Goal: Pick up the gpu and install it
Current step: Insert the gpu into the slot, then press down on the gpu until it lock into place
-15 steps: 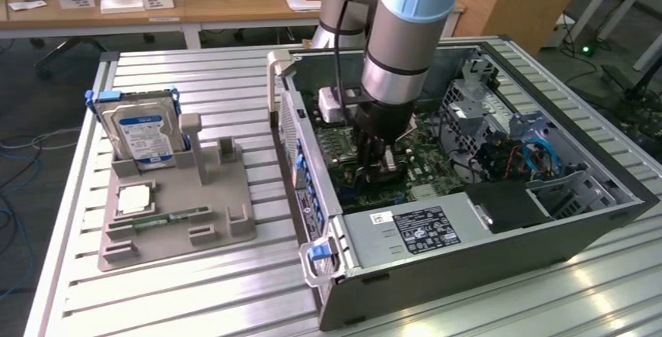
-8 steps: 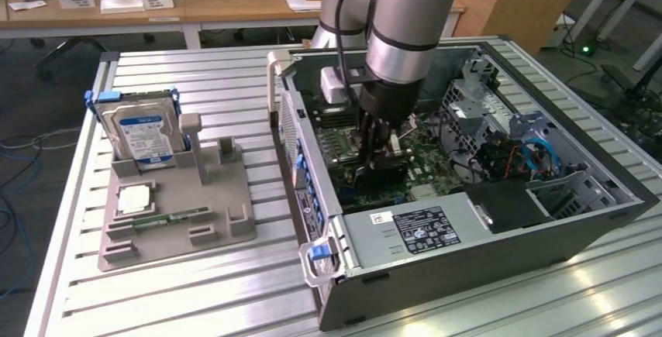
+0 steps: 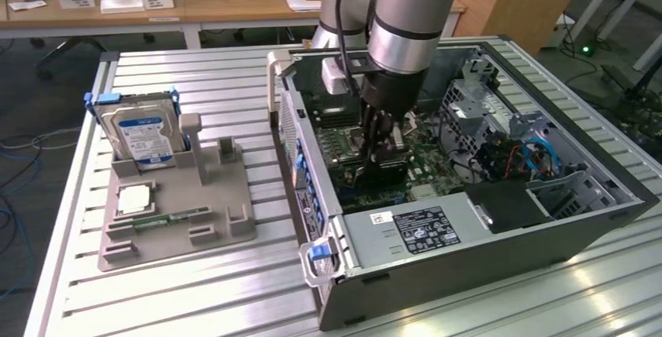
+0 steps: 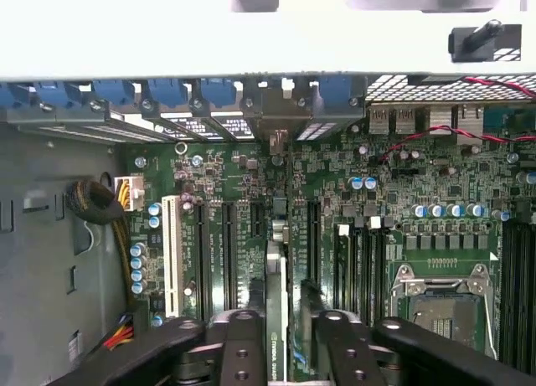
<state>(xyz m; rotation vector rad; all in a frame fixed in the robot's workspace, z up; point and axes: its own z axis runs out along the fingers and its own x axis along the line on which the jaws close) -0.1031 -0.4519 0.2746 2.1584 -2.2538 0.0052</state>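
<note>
Exterior view: black two-finger gripper [image 3: 374, 145] reaches down inside open dark metal computer case [image 3: 579, 232], over green motherboard [image 3: 429, 168]. Thin green gpu card [image 3: 380, 168] stands on edge between fingers. Grey plastic parts holder [image 3: 176, 213] lies at exterior view's left, silver hard drive with blue-white label [image 3: 145, 139] upright in it.

Wrist view: gripper [image 4: 280, 352] clamped on gpu [image 4: 277, 319], card edge-on above motherboard [image 4: 402, 193] slots.

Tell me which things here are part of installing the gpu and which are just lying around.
Part of the job:
- gpu, gripped edge-on over the motherboard
- gripper
- motherboard
- computer case

Lying about:
- hard drive, upright in the grey holder tray
- memory stick on that tray
</note>
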